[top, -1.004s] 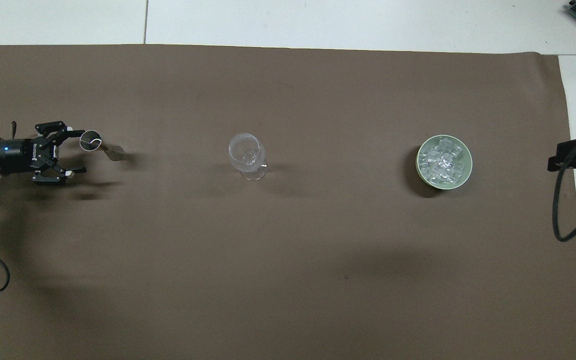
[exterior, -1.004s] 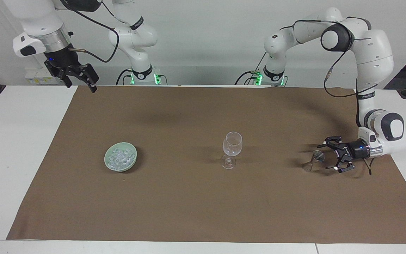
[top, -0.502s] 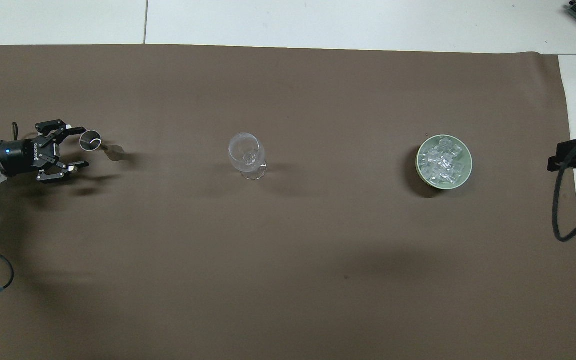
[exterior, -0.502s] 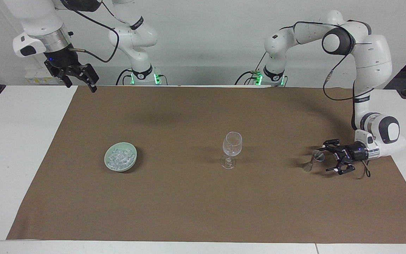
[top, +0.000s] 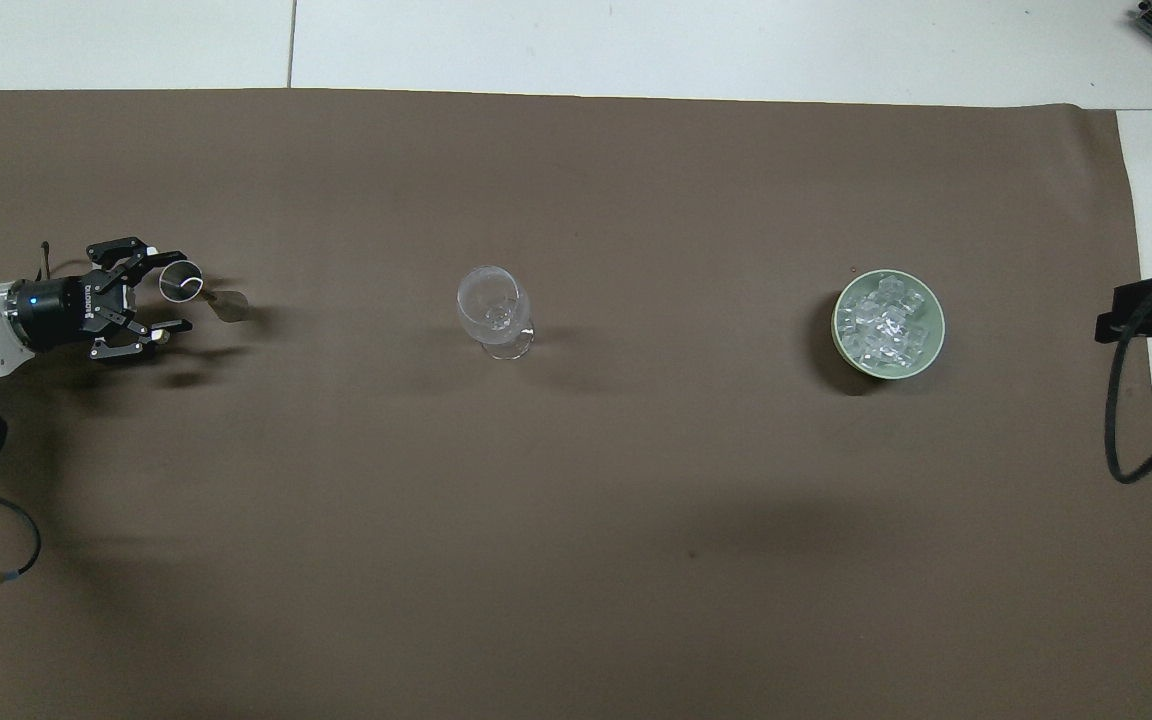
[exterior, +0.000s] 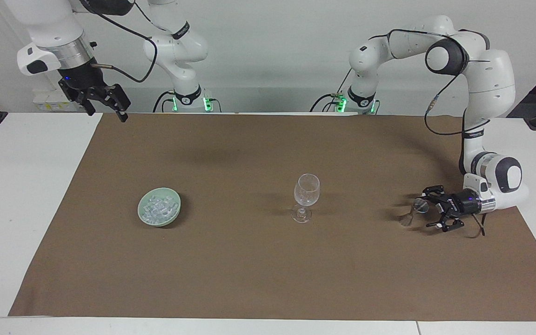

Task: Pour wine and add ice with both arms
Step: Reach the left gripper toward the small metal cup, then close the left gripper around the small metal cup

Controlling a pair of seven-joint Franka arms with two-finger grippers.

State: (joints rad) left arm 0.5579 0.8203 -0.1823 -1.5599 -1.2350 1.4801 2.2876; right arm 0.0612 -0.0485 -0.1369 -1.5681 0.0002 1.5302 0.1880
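The left gripper (exterior: 428,211) lay low and level over the brown cloth (exterior: 268,279) at the left arm's end of the surface, its fingers spread and holding nothing. Just ahead of its fingertips stood a small shiny metal measuring cup (exterior: 416,210), apparently touching one finger in the overhead view, though contact could not be confirmed. Any wine inside the cup could not be made out.

The wine glass (exterior: 306,196) stood upright well ahead of the left gripper, toward the middle of the cloth. Farther along the same line, toward the right arm's end, sat the green bowl (exterior: 143,215) heaped with ice (exterior: 158,208). The right gripper (exterior: 105,100) waited high above the cloth's edge at that end, well apart from the bowl, released and empty.

The step in hand looked like grasping the small cup, so the task was probably near its start. To do it well, the left gripper should probably ease forward until the cup sat squarely between both fingers, not brushing it with one, since so light a cup could tip or slide. Closing gently around the upper body, with the cup kept upright, would likely guard its contents. The lift should be straight and slow before travelling toward the wine glass.
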